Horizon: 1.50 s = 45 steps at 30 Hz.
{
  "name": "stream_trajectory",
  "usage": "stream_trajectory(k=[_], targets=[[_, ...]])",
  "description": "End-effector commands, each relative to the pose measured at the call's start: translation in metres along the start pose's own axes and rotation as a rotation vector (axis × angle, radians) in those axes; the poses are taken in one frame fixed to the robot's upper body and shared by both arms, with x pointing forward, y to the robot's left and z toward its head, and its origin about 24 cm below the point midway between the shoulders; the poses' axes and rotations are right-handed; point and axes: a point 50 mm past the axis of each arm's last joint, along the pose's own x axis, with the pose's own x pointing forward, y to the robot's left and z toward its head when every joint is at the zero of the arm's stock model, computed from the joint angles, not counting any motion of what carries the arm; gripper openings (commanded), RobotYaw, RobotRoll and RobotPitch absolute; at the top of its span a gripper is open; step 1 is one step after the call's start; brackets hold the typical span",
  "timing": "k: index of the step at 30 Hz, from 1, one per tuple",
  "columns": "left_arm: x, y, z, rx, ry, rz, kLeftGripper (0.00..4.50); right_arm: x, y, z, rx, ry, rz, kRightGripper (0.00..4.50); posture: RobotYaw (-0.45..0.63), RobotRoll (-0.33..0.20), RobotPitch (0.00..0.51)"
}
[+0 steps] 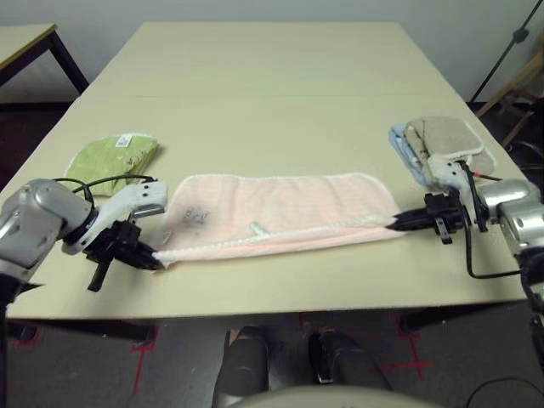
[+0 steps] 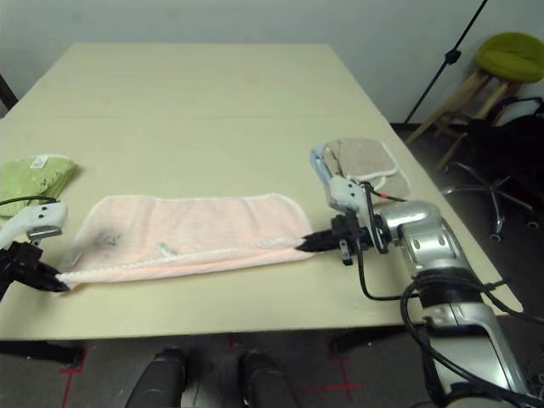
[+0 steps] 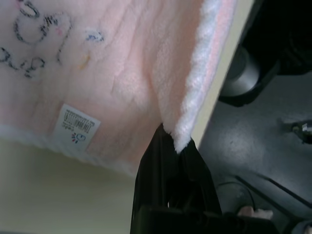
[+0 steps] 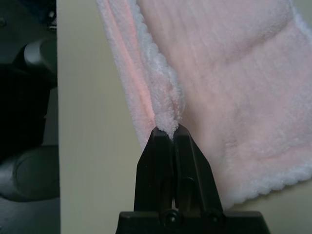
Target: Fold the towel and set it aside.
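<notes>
table (image 1: 255,76); towel (image 1: 280,212) pale pink, folded lengthwise, white-edged, grey logo

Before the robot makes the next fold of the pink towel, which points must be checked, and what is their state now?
1. Left gripper shut on the towel corner: ok.
2. Right gripper shut on the opposite corner: ok.
3. Towel folded once lengthwise, edges roughly aligned: ok.
4. Green towel apart from the pink one: ok.
5. Folded stack apart: ok.
6. Grip firm enough to lift: cannot tell.
</notes>
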Motion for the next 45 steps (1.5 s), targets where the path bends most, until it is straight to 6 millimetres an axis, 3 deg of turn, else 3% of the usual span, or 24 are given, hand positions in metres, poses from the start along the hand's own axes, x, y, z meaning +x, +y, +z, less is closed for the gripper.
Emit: stream_trajectory(k=[1, 8, 15, 21, 34, 42, 45], targets=[[-0.003, -0.007, -0.004, -0.041, 0.037, -0.032, 0.05, -0.006, 0.008, -0.005, 0.085, 0.021, 0.033, 0.00, 0.18, 0.000, 0.145], [0.001, -0.011, 0.001, 0.009, 0.057, -0.071, 0.05, -0.008, 0.012, -0.008, 0.106, 0.050, 0.053, 0.00, 0.18, 0.000, 0.143], [-0.001, 0.033, 0.018, 0.158, 0.074, 0.104, 0.05, -0.011, -0.006, -0.007, 0.031, 0.040, -0.074, 0.00, 0.18, 0.000, 0.139], [-0.003, 0.063, 0.028, 0.223, 0.118, 0.156, 0.05, -0.012, -0.023, -0.006, -0.020, 0.031, -0.192, 0.00, 0.17, 0.000, 0.140], [0.000, 0.093, 0.031, 0.303, 0.170, 0.250, 0.05, 0.003, -0.037, -0.007, -0.076, 0.005, -0.276, 0.00, 0.16, 0.000, 0.146], [0.002, 0.101, 0.036, 0.336, 0.162, 0.286, 0.05, 0.005, -0.042, -0.009, -0.091, 0.011, -0.297, 0.00, 0.16, 0.000, 0.147], [0.004, 0.103, 0.035, 0.336, 0.154, 0.298, 0.73, 0.008, -0.042, -0.011, -0.080, 0.013, -0.286, 0.00, 0.16, 0.000, 0.149]])
